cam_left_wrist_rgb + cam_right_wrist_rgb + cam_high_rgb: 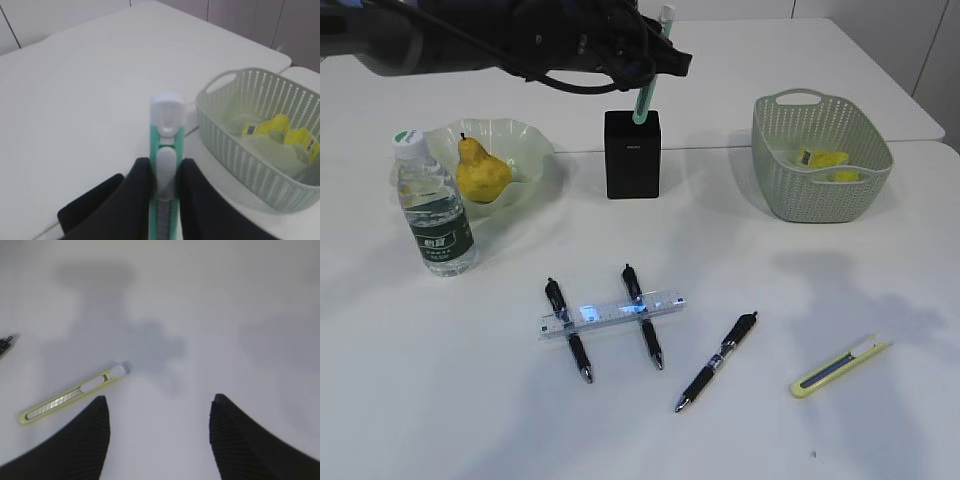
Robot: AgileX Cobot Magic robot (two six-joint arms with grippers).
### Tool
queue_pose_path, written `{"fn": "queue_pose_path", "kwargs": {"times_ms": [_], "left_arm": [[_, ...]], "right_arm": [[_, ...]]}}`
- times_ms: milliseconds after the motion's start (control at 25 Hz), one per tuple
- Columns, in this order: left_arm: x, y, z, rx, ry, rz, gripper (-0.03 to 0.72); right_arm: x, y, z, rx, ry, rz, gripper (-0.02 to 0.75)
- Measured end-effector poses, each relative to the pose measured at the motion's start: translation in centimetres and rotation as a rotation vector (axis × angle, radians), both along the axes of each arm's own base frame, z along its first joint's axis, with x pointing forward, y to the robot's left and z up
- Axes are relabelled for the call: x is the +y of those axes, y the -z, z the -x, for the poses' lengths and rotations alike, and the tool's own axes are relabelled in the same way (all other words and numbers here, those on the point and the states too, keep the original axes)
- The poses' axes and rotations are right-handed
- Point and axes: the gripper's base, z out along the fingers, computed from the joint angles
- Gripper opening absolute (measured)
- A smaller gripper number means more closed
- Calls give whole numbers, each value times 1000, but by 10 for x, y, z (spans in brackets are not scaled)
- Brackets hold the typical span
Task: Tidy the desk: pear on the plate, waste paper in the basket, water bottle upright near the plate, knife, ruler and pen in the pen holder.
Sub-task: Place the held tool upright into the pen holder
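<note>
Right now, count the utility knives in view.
2. A teal-green plastic utility knife is pinched in the left gripper above the black square pen holder; a yellow-green utility knife lies on the white desk, front right.

water bottle [436, 222] label: print was too small to read
pen holder [632, 154] logo: unreadable
waste paper [280, 134] barcode: digits illegible

We found the pear [482, 172] on the plate [525, 140] at far left, the water bottle [433, 209] upright before it, the pen holder [632, 155] to their right, the basket [820, 156] far right holding the waste paper [823, 158], and the ruler [612, 313] lying across two pens [567, 329] nearer us.
</note>
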Motion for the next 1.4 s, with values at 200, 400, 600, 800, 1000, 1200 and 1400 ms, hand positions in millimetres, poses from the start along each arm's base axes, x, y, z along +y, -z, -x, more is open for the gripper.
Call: {"fn": "queue_pose_path", "kwargs": {"times_ms": [200,400,600,800,1000,1200,1400], "left_arm": [[-4,18,-14,-103,19,58,95],[2,33,-27,-165,11,104,95],[9,36,-35,-234,6,149,95],[13,45,-41,-264,1,169,95],[16,64,-47,-273,-3,177,95],[21,87,-54,-266,-12,175,95],[30,97,-60,-254,-45,191,95]], "right_arm": [[-1,-1,-2,-27,-10,21,494],[-2,-2,-3,-35,-15,34,494],[-2,-2,-3,-41,-17,36,495],[-2,-2,-3,-41,-17,36,494],[-2,-2,-3,-41,-17,36,494],[-2,-2,-3,-41,-17,36,494],[-2,-2,-3,-41,-17,36,494]]}}
